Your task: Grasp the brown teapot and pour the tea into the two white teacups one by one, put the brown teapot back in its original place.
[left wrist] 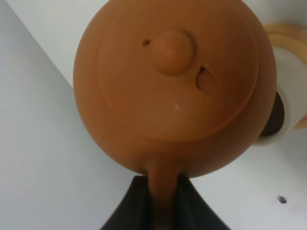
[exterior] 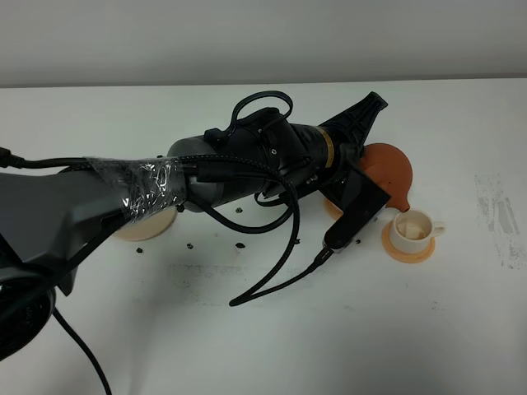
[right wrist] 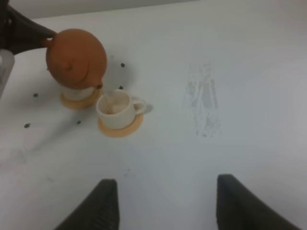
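saucer (exterior: 148,224): on the desk (exterior: 247,354), far back behind the left hand (left wrist: 160,184), under its arm.
left hand: closed tight on the straight handle of the brown teapot (exterior: 387,169).
brown teapot: hangs off the hand's tips, tilted, spout low.
near teacup (right wrist: 75,93): right beneath the held teapot, dark tea (left wrist: 277,115) inside.
far teacup (exterior: 412,229): just past the spout, beyond the hand, on an orange coaster (exterior: 409,251).
right hand (right wrist: 168,211): fingers wide, empty, well apart from both cups.

I find no words, labels or numbers to read, neither on the teapot (left wrist: 172,86) nor the table (exterior: 247,346).
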You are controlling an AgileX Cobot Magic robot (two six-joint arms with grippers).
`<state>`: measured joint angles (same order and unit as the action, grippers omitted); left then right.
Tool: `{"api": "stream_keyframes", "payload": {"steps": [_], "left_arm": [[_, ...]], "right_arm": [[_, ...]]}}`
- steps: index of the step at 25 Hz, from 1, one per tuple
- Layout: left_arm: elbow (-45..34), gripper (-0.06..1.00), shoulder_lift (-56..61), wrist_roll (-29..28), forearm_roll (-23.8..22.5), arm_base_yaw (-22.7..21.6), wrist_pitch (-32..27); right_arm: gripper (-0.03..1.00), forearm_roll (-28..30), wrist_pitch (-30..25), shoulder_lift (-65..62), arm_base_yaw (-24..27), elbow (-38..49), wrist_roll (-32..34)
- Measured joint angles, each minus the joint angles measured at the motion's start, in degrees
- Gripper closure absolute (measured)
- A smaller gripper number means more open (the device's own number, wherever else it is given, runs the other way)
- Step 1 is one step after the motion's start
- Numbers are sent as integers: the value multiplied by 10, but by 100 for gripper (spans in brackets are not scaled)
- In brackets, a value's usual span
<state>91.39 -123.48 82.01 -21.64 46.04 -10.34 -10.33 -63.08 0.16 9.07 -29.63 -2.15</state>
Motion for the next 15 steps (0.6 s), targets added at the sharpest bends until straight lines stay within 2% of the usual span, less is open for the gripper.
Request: {"api": "stream_keyframes", "payload": {"steps": [8,15], "left_arm": [[0,86,-9,0,-16,8,0],[0,86,-9,0,-48,11,2]], "right_arm": [[52,0,0,0,0,0,0],[52,0,0,0,0,0,-1]]}}
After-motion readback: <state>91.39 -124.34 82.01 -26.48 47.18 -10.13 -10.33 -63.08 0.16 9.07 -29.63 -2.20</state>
